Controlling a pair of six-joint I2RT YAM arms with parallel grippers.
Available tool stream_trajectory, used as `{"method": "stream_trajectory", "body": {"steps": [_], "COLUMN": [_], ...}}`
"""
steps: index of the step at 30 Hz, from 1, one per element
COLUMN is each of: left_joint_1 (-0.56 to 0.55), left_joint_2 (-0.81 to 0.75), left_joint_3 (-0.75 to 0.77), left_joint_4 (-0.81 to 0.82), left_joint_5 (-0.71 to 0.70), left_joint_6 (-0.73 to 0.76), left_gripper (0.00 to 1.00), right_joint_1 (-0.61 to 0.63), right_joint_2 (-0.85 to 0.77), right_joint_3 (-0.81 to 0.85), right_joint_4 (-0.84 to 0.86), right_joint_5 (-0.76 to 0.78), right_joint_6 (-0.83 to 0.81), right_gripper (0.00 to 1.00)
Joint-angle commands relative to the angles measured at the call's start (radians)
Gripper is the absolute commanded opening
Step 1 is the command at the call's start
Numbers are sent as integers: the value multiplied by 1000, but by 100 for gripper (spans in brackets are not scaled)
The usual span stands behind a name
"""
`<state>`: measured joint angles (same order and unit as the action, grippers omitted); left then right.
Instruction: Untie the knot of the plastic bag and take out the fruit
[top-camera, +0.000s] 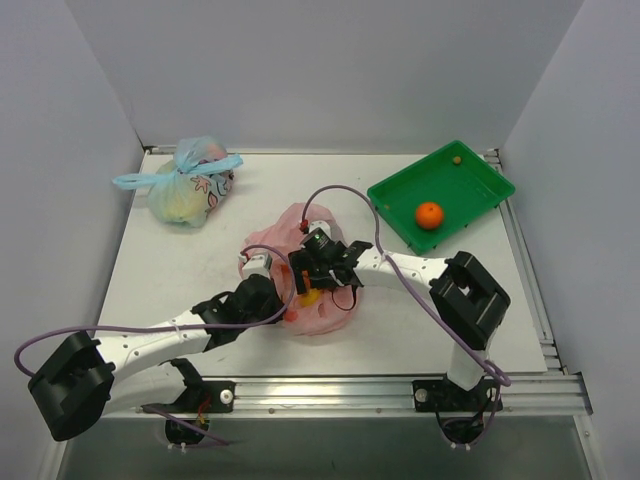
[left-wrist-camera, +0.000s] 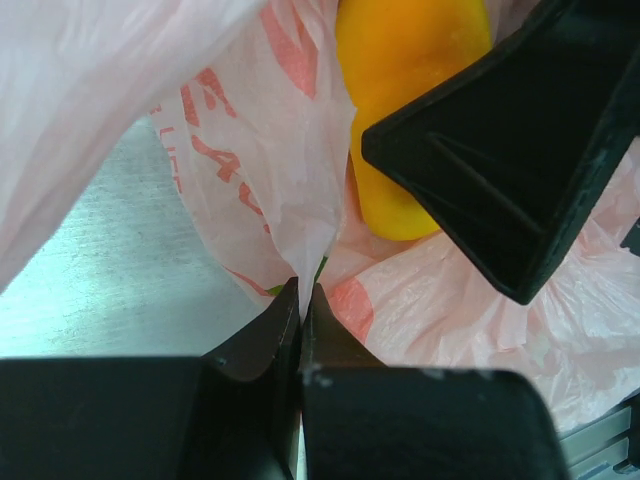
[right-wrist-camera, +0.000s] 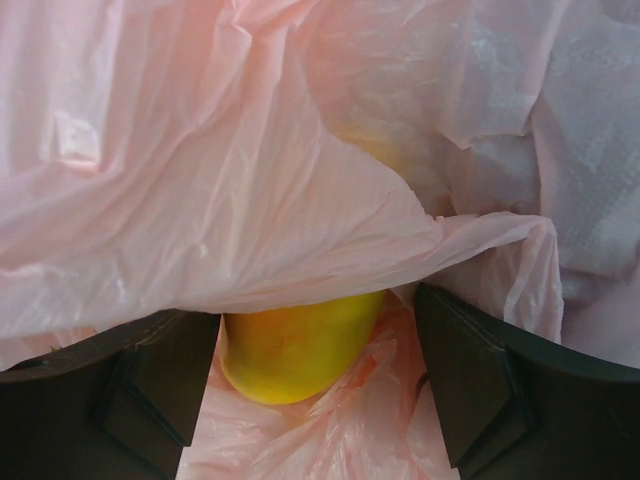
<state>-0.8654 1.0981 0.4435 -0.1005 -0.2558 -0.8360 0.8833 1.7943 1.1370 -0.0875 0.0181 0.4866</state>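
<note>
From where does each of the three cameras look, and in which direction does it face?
Top view: fixed above and behind the robot, looking down on the table, pink bag and green tray; left arm and right arm show.
Left wrist: on the left arm, looking along the left end effector, shut on the bag's plastic.
Right wrist: on the right arm, looking past the open right end effector into the bag.
Shared: both wrist views show the yellow fruit.
</note>
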Motion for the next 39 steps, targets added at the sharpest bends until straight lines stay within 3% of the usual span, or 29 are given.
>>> {"method": "stream_trajectory", "body": {"steps": [1, 5, 12, 25, 34, 39], "left_joint_1": [-7, -7, -9, -9, -9, -9], "left_joint_2": [0, -3, -7, -26, -24, -21], "left_joint_3": [1, 0, 3, 3, -3, -5], "left_joint_4": [47, 42, 41, 24, 28, 30], "left_joint_5": [-17, -25, -26, -43, -42, -48], "left_joint_6": [-17, -25, -26, -35, -41, -46], "left_gripper": [7, 7, 7, 7, 7, 7], "right_joint_1": [-3, 0, 84, 103, 57, 57], "right_joint_2": [10, -21, -118, -26, 39, 34], "right_joint_3": [17, -5, 53, 112, 64, 34], "right_joint_4": [2, -11, -92, -95, -18, 44], "right_joint_5": [-4, 28, 164, 246, 171, 105], "right_joint_6": [9, 9, -31, 62, 107, 64], "right_gripper": [80, 88, 90, 74, 69, 59]}}
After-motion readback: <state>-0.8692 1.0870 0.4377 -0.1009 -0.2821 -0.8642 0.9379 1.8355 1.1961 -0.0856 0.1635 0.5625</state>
